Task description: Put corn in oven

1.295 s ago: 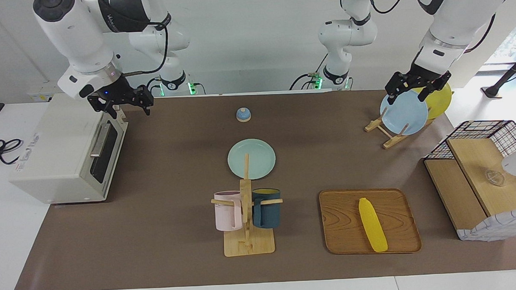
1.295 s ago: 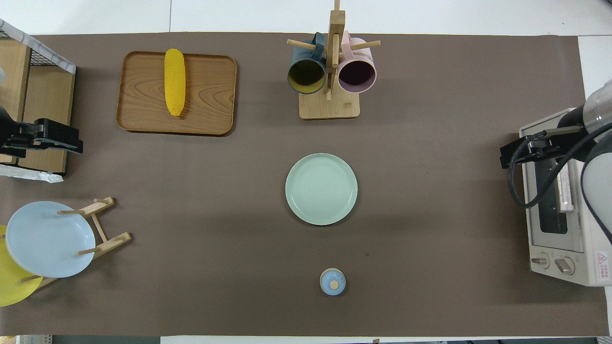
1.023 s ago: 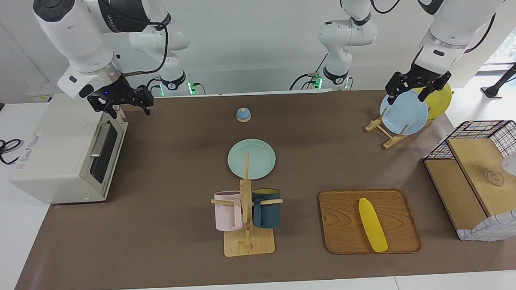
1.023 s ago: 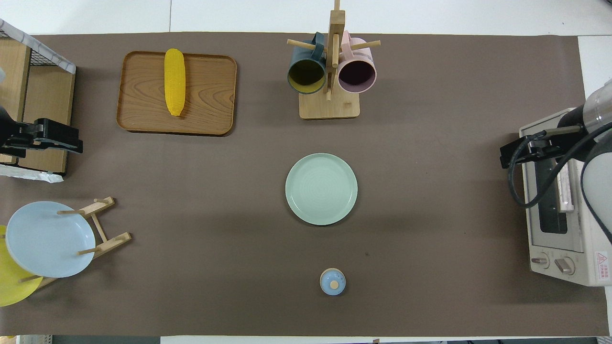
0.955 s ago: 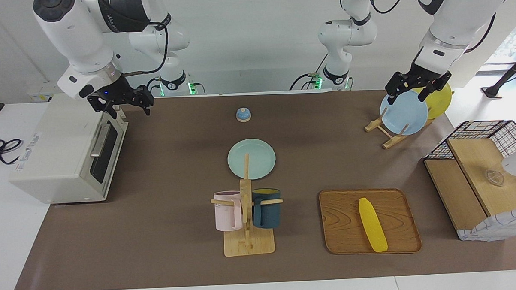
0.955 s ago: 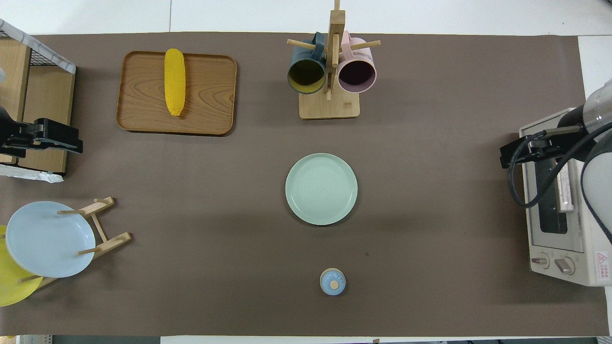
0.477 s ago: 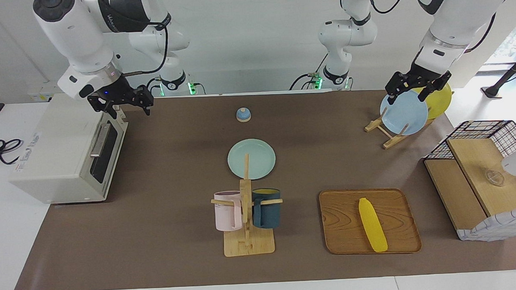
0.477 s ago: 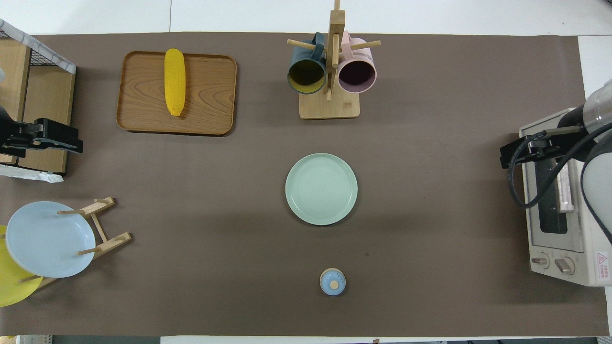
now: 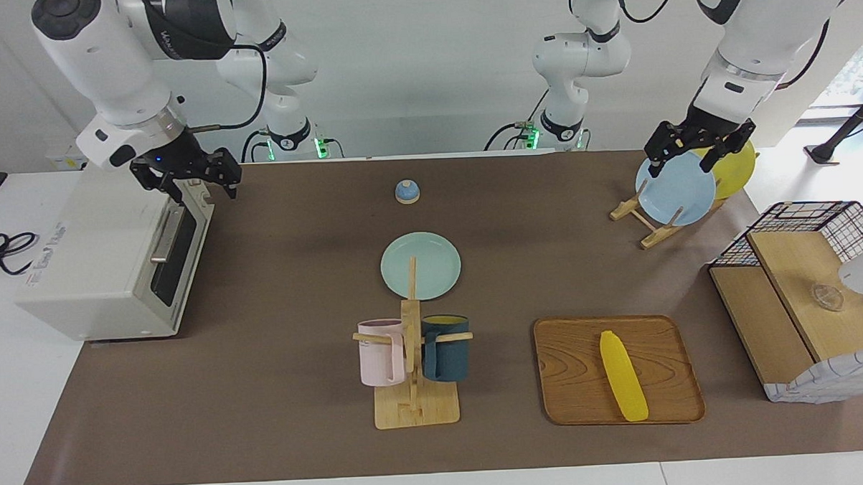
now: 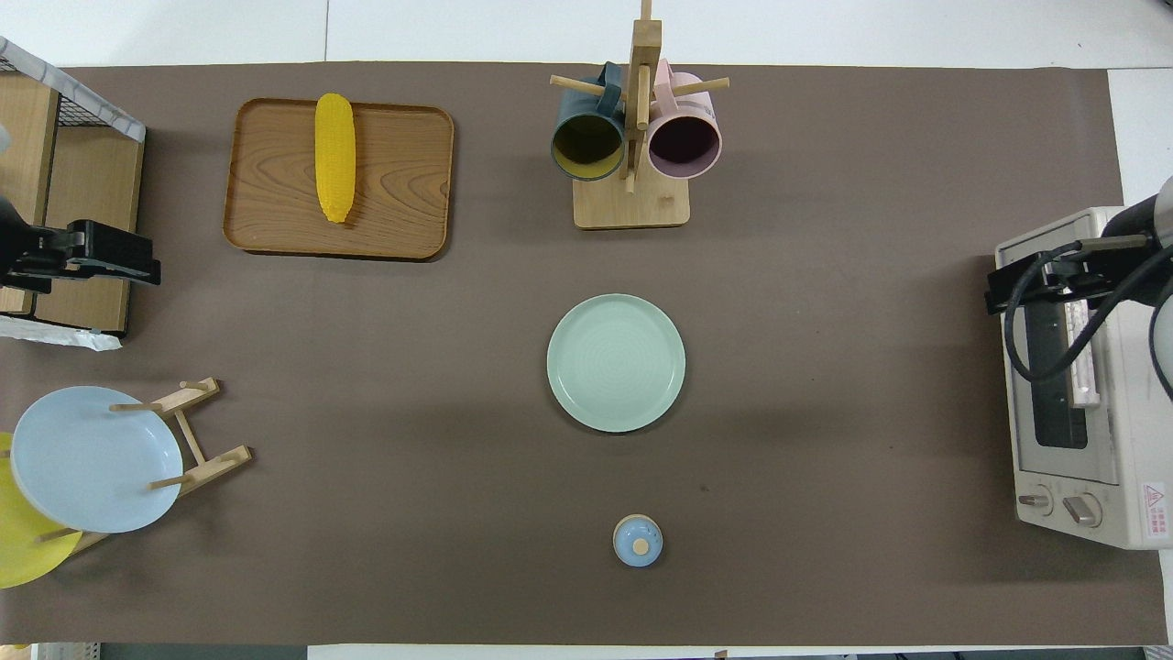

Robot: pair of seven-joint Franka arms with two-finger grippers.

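Facing view: my right gripper (image 9: 185,181) gapes empty over the cream-white boxy toaster oven (image 9: 109,257).
Left gripper (image 9: 697,150): spread, empty, above wooden crate.
Yellow corn cob (image 9: 623,384): untouched on wooden tray (image 9: 573,381).

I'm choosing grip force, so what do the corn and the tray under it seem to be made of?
The corn looks like smooth moulded plastic: uniform bright yellow with a slight sheen, though rubber can't be ruled out. The tray looks like wood or a wood-look laminate with a satin finish: brown grain lines run across it.
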